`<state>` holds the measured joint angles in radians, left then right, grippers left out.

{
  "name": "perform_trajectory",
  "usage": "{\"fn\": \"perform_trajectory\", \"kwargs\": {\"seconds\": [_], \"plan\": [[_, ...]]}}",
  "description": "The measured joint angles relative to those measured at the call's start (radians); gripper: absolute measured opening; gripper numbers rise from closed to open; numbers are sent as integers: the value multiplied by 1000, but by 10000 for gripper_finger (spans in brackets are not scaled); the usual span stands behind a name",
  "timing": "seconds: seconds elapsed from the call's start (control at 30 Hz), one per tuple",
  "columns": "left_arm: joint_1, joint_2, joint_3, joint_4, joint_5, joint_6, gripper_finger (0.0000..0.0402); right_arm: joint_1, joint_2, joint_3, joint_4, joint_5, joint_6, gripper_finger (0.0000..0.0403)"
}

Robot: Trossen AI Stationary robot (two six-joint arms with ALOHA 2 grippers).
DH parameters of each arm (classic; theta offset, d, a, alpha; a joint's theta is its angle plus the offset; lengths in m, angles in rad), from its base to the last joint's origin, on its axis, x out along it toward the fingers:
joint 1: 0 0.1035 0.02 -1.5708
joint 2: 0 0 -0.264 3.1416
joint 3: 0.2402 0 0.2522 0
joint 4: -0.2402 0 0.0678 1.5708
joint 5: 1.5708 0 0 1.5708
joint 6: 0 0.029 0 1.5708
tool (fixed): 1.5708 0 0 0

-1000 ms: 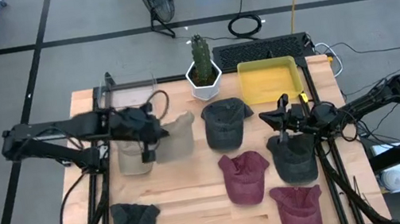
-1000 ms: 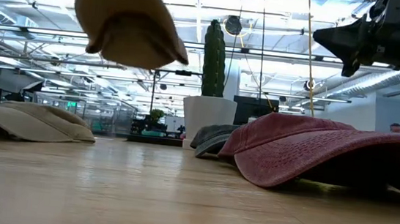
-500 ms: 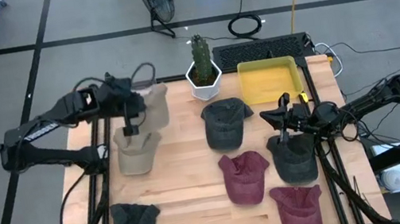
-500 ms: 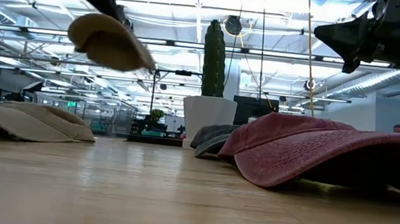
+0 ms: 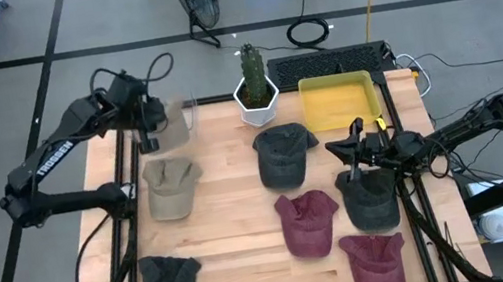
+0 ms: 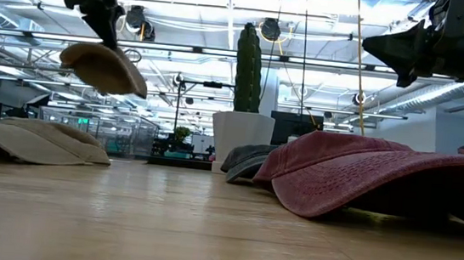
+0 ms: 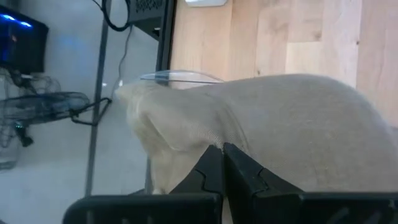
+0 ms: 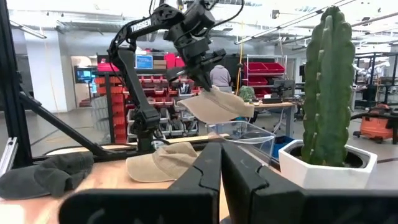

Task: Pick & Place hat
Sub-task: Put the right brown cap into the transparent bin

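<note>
My left gripper [image 5: 143,120] is at the table's far left corner, shut on a tan hat [image 5: 170,131] that it holds in the air over a clear container [image 7: 180,76]. The low view shows this hat [image 6: 101,67] hanging below the gripper [image 6: 99,16]. A second tan hat [image 5: 170,186] lies flat on the table in front of it. My right gripper [image 5: 355,148] hovers shut over a dark grey hat [image 5: 372,198] at the table's right side and touches nothing. My left gripper pinches the tan hat's cloth at its edge [image 7: 210,144] between the two fingers, coming at it from above. The hat is lifted clear of the table and hangs tilted below the fingers [image 6: 104,37]. One layer or several, I cannot tell.
A cactus in a white pot [image 5: 255,86] and a yellow tray [image 5: 338,100] stand at the far edge. Dark grey hats [image 5: 284,153] [image 5: 169,280] and maroon hats [image 5: 307,221] [image 5: 377,261] lie on the table. Bare wood shows between the left and middle hats.
My left gripper has carried the tan hat from above the table's left-middle toward the far left corner, staying shut on it. The hat now hangs over the clear container instead of beside the tan hat on the table.
</note>
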<state>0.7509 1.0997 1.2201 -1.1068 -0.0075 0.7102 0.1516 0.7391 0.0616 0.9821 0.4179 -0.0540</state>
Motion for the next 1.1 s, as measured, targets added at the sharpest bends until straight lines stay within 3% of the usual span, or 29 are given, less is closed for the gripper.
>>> {"fn": "perform_trajectory", "kwargs": {"seconds": [0.37, 0.7, 0.93, 1.1], "plan": [[69, 77, -49, 17, 1, 80, 12, -1, 0, 0, 0, 57, -9, 4], [146, 92, -164, 163, -19, 151, 17, -2, 0, 0, 0, 64, -49, 4], [197, 92, -213, 232, -21, 199, 6, -2, 0, 0, 1, 207, -81, 4], [213, 92, -248, 309, -21, 224, 30, -12, 0, 0, 14, 261, -125, 4]]}}
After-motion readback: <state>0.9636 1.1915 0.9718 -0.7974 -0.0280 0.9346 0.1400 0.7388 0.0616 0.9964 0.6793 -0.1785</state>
